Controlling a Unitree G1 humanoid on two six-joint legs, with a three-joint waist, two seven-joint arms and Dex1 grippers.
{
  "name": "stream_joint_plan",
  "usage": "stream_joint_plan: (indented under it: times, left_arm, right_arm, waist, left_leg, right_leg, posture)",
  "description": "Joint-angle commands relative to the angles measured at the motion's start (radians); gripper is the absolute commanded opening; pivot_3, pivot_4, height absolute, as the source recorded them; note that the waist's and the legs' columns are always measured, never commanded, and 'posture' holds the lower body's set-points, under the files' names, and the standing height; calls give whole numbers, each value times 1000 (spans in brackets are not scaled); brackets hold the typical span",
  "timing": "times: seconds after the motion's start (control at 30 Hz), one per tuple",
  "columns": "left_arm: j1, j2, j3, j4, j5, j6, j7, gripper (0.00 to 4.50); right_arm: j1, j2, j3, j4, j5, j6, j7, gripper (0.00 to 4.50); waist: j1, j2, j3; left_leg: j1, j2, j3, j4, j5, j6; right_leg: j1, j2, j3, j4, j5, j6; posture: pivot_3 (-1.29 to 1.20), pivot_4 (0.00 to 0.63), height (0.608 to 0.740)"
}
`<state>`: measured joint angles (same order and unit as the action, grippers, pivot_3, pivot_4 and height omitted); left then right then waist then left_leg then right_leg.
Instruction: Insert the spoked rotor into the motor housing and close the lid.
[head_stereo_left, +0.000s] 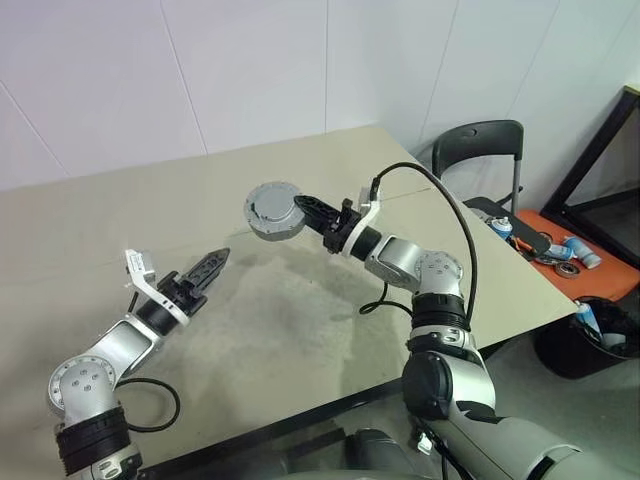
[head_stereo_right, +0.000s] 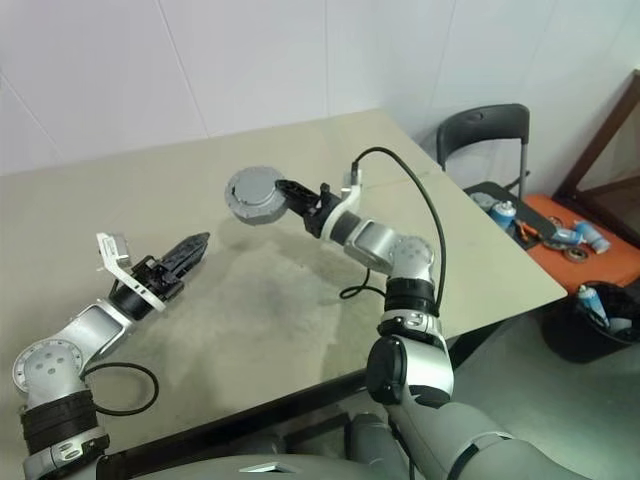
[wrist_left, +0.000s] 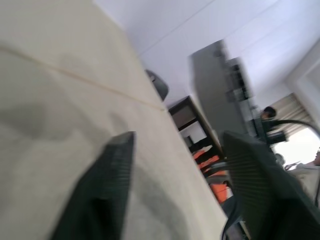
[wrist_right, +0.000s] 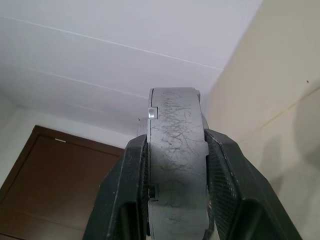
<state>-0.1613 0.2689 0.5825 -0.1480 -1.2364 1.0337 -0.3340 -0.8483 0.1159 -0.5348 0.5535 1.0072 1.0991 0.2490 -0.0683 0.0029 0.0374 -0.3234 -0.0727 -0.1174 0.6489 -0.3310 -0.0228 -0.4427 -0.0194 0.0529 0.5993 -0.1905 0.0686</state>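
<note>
Gripping the motor housing (head_stereo_left: 273, 211), a round grey scratched disc held edge-on above the table (head_stereo_left: 300, 320), the right gripper (head_stereo_left: 300, 211) fingers clamp its faces; left gripper (wrist_left: 175, 165) fingers gape, empty.

The two head views look forward and down from above the arms, taking in the beige surface (head_stereo_left: 300, 330), the white wall and the chair (head_stereo_left: 480, 150) at the right; they share nearly the same scene, slightly offset. The left wrist view looks along the left hand (wrist_left: 177, 185), low and close over the surface toward the room's far side. The right wrist view sits right behind the right hand (wrist_right: 175, 185), facing the wall.
</note>
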Motion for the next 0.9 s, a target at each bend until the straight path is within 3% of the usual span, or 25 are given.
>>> stream_joint_plan:
  times: [0.03, 0.07, 0.9]
  left_arm:
    - [-25, -14, -20, -108, -133, -16, 46, 4289]
    - [-29, -17, -23, -110, -157, -22, 64, 4484]
    - [-82, -54, -194, 44, -94, -169, 79, 4484]
  right_arm:
    - [-69, 37, 11, -17, 48, -10, 14, 1217]
    - [-69, 35, 13, -15, 48, -10, 15, 1217]
    - [-68, 20, 41, -10, 47, 1, 12, 1217]
  waist:
    - [0, 0, 0]
    - [0, 0, 0]
    - [0, 0, 0]
  left_leg:
    - [0, 0, 0, 0, 0, 0]
    - [0, 0, 0, 0, 0, 0]
    - [1, 0, 1, 1, 0, -1]
  right_leg:
    - [0, 0, 0, 0, 0, 0]
    - [0, 0, 0, 0, 0, 0]
    - [0, 1, 0, 1, 1, -1]
  posture:
    - [0, 0, 740]
    - [0, 0, 740]
    - [0, 0, 740]
